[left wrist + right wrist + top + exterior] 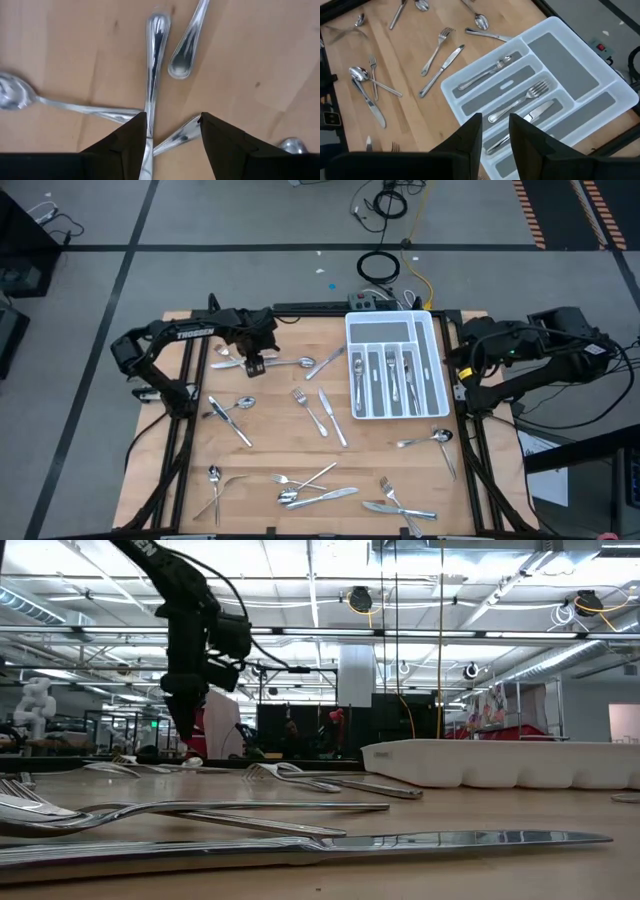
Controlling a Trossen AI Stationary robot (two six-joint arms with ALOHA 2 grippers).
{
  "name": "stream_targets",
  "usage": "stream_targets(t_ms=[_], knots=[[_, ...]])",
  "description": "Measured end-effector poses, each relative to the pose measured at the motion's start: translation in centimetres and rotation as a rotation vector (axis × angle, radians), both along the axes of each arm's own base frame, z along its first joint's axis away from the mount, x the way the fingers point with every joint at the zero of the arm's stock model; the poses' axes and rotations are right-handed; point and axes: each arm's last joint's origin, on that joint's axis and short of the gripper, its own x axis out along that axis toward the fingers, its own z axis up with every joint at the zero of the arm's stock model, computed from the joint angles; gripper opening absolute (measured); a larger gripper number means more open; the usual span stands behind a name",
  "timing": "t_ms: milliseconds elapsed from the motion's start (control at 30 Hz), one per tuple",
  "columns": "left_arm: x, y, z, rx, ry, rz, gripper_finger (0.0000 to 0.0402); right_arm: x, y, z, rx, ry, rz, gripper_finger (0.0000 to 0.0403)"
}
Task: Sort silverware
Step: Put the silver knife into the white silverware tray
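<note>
Shiny silverware lies scattered flat on the wooden table: a fork, a knife, a spoon and several more near the front edge. My left gripper is open and points down, low over a few crossed pieces at the far left. In the left wrist view its fingers stand on either side of a long handle and a second handle. My right gripper is open and empty, raised beside the white tray.
The white compartmented tray lies at the table's far right and holds several pieces, among them a fork and a knife. A spoon and another handle lie close by my left gripper. Bare wood shows mid-table.
</note>
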Motion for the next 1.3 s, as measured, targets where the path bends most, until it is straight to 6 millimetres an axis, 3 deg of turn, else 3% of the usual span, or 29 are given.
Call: stream_targets(t_ms=[300, 567, 1033, 1167, 1300], knots=[[-1.5, 0.8, -1.5, 0.010, 0.020, 0.064, 0.0192, -0.2, 0.0, 0.0, 0.007, -0.009, -0.017, 0.0089], [-1.3, 1.1, -1.9, 0.049, -0.017, 0.054, 0.0192, -0.2, 0.0, 0.0, 0.012, -0.011, -0.024, 0.0089], [-2.6, 0.0, -4.5, 0.027, 0.015, 0.035, 0.0188, -0.2, 0.0, 0.0, 0.015, -0.012, -0.027, 0.0089], [-2.8, -0.2, -5.0, 0.028, 0.014, 0.034, 0.0148, -0.2, -0.1, 0.1, 0.019, -0.014, -0.033, 0.0089], [-2.8, -0.1, -5.4, 0.044, 0.011, 0.038, 0.0064, -0.2, 0.0, 0.1, 0.020, -0.017, -0.033, 0.0089]])
